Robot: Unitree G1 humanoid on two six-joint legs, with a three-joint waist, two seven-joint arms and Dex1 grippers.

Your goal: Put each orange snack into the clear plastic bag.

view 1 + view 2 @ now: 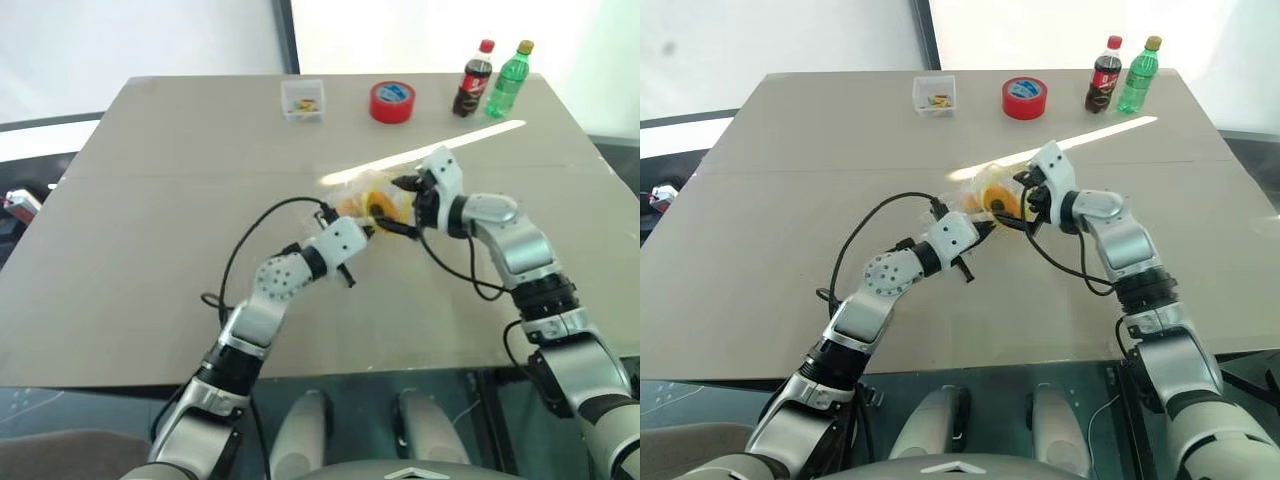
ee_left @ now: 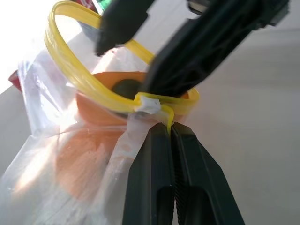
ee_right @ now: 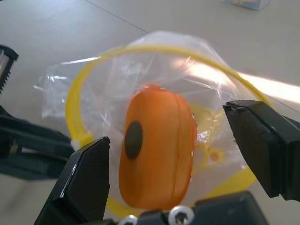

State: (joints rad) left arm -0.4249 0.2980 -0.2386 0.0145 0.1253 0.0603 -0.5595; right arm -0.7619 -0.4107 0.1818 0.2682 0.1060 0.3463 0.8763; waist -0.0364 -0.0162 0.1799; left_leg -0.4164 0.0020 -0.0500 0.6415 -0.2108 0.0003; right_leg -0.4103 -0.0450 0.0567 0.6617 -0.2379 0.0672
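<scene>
A broad grey-brown table (image 1: 150, 250) fills the head views under a bright pale wall. At the centre of the frame the clear plastic bag (image 1: 362, 203) is held above the tabletop, its yellow-rimmed mouth pulled into a ring. One orange snack (image 3: 157, 150) sits in that mouth, standing on end with its long axis running up and down in the right wrist view and a dark spot on its near face. Only one snack can be counted with certainty; an orange mass shows lower in the bag through the film in the left wrist view, but whether that is a second snack or the same one cannot be told.

The left gripper (image 2: 169, 129) has its two black fingers pressed together on the bag's yellow rim, pinching it. The right gripper (image 3: 176, 168) stands spread wide, one finger either side of the snack and apart from it, so the snack appears released and lies straight ahead of those fingers, inside the ring. The right arm is the nearer one to it.

Along the far edge, upper middle to upper right of the frame, stand one small clear box (image 1: 303, 100), one red tape roll (image 1: 392, 102) and two bottles, one dark (image 1: 473, 79) and one green (image 1: 508, 79).
</scene>
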